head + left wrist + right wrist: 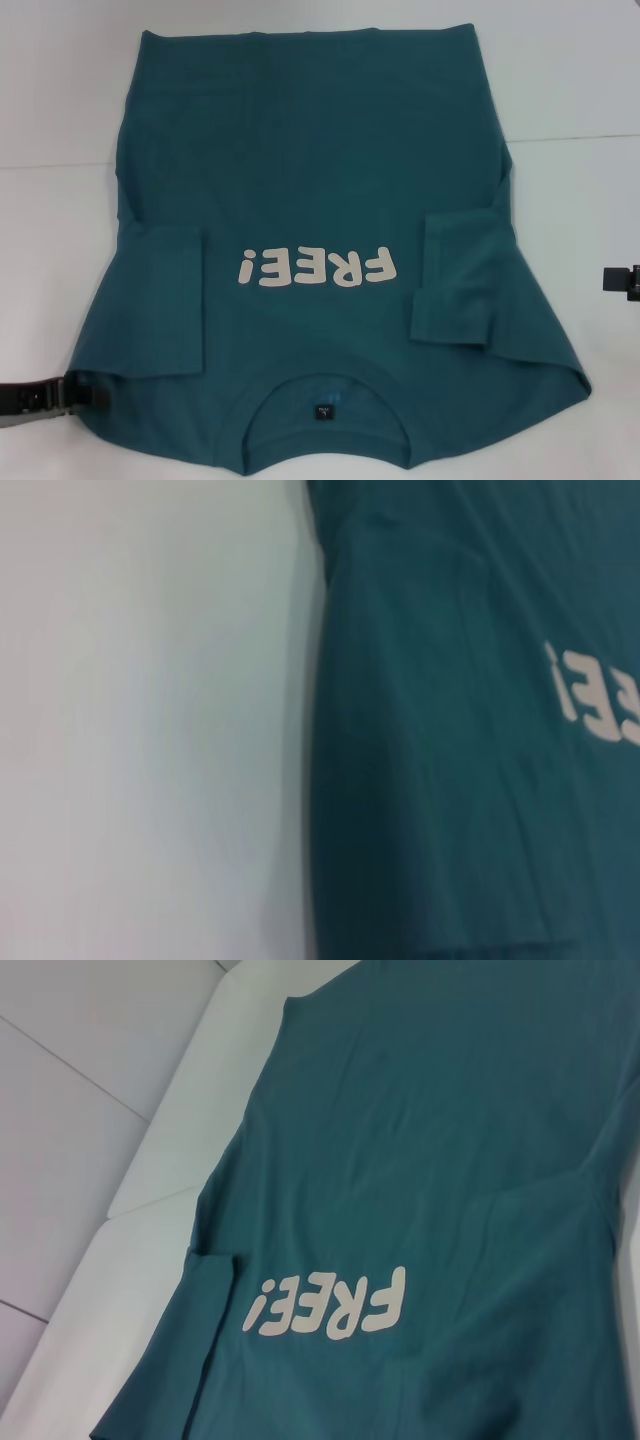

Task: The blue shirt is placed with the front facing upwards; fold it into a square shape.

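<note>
On the white table [60, 90], the blue shirt [320, 180] is lying front-up, sleeves folded inward, collar nearest the robot. The left gripper [45, 395] is sitting at its shoulder corner, nearer than the right gripper [622, 280]; jaw states cannot be told.

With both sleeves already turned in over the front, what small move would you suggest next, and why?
Probably bring the left claw in onto the near left shoulder corner of the blue shirt. The shirt lies face up on the white table, collar nearest the robot, both sleeves folded inward, body unfolded. The left claw sits by that corner; the right claw waits at the right edge, off the cloth.
</note>
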Robot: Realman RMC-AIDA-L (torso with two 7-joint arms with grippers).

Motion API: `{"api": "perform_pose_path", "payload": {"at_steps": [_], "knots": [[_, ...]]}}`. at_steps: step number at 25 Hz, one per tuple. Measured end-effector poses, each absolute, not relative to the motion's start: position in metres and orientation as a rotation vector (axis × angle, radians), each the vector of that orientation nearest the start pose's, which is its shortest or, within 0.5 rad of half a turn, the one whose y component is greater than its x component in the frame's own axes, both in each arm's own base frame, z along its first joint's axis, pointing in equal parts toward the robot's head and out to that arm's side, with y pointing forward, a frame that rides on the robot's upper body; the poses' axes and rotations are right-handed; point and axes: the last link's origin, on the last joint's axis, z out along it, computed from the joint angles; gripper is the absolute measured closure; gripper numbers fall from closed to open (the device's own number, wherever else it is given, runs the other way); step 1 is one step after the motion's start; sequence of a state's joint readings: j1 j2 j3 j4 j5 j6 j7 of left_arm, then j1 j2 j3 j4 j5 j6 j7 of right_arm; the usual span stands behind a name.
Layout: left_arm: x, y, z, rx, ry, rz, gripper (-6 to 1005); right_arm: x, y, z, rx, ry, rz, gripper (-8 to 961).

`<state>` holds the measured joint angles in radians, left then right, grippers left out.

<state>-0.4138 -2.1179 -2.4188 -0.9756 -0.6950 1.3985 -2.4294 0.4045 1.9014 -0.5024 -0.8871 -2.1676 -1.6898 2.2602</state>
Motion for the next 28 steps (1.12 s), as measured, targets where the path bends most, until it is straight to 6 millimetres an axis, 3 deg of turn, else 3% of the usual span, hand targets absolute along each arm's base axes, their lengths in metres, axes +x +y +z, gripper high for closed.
{"api": "perform_pose_path", "payload": {"at_steps": [3,13,18,21,24,28], "knots": [[-0.329,0.314,0.026,-2.084,-1.762,-0.163,692,0.331,0.307,0.126,-2.185,1.666,0.590,95],[-0.323,0.311,0.029,-2.109,-1.747,-0.170,918,0.332,0.304,0.125,-2.180,1.688,0.594,94],[-0.316,0.311,0.035,-2.133,-1.731,-0.181,959,0.331,0.303,0.142,-2.165,1.741,0.582,91],[-0.312,0.312,0.037,-2.151,-1.718,-0.180,967,0.332,0.301,0.157,-2.126,1.863,0.534,90],[-0.310,0.312,0.038,-2.162,-1.704,-0.176,967,0.332,0.302,0.164,-2.107,1.945,0.389,88],[-0.309,0.312,0.040,-2.175,-1.688,-0.172,967,0.329,0.310,0.157,-2.123,1.990,0.164,87]]}}
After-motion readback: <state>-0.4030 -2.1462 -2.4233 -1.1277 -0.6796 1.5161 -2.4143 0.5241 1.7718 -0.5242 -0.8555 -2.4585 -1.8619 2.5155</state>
